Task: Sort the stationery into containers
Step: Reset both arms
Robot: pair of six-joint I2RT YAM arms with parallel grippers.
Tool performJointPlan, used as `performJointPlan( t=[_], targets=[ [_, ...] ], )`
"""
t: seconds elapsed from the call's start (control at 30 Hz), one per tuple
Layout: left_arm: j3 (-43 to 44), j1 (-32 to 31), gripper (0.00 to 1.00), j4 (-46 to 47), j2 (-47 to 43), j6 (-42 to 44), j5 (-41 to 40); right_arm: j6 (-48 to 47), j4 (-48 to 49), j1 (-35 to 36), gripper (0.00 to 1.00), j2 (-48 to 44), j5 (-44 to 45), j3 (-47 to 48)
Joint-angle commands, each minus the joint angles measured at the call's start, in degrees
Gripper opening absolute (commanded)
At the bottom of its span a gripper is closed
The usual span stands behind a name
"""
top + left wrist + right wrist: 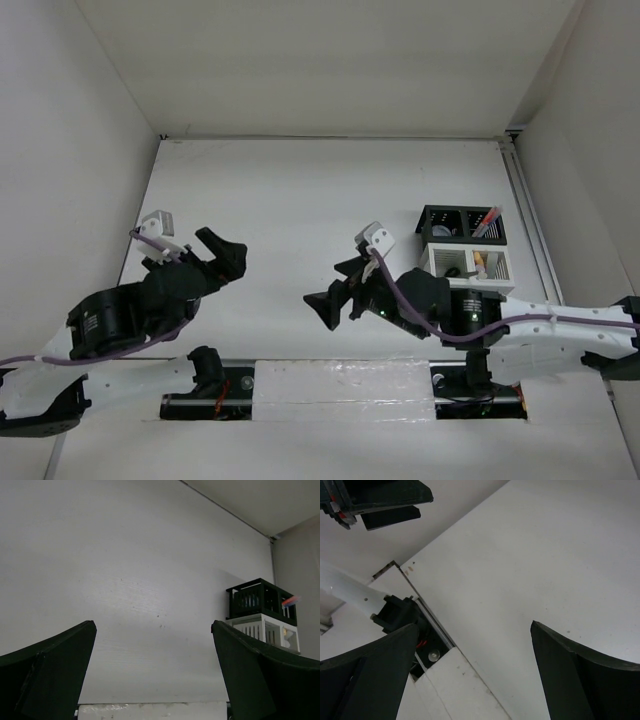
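Two arms reach over the white table (300, 190), one gripper on each. The left gripper (192, 256) sits in the left middle of the top view with its jaws spread wide and nothing between them. In its wrist view the two dark fingers (50, 672) frame only bare tabletop. The right gripper (336, 288) is near the centre of the top view, pointing toward the left of the frame. It is likewise fully released and empty, and its two fingers (580, 677) stand far apart over the table surface. One organizer (465, 245) stands at the right of the frame, just beyond the right arm, which covers its near edge. Four square compartments can be counted: two black compartments (432, 213) side by side on the far side, and a white slatted part (430, 258) with two more on the near side. The stationery in view is inside this organizer. Thin pens (488, 222), red among them, lean in the right black compartment, though how many cannot be counted. An orange-yellow item (481, 264) sits in the right white compartment. A pale shape in the left black compartment and a dark one in the left white compartment are too small to make out. In the left wrist view the organizer sits at the right edge.
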Motion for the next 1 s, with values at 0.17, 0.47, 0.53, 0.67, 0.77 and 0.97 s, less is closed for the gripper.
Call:
performJointPlan(
  t=[0.17, 0.47, 0.53, 0.67, 0.77, 0.97],
  targets=[
    [-4.96, 0.18, 1.0, 2.85, -4.38, 0.13, 2.23, 5.38, -1.16, 2.16, 1.0, -5.86, 1.37, -3.34],
    [-7.85, 0.18, 1.0, 4.35, -9.13, -0.31, 1.61, 3.01, -0.54, 2.16, 1.0, -7.45, 1.9, -4.13],
    [-7.86, 0.18, 1.0, 4.35, -9.74, -0.31, 1.61, 3.01, -0.55, 2.16, 1.0, -6.83, 2.42, -2.99],
    [-7.86, 0.18, 1.0, 4.35, -10.27, -0.83, 1.08, 2.39, -0.55, 2.16, 1.0, -5.69, 3.04, -2.46],
    [-8.39, 0.18, 1.0, 4.35, -10.27, -0.83, 1.08, 2.39, -0.55, 2.16, 1.0, -5.07, 3.66, -2.46],
    [-8.39, 0.18, 1.0, 4.35, -10.8, -0.83, 1.08, 2.39, -0.55, 2.16, 1.0, -5.07, 4.71, -1.85]
  ],
)
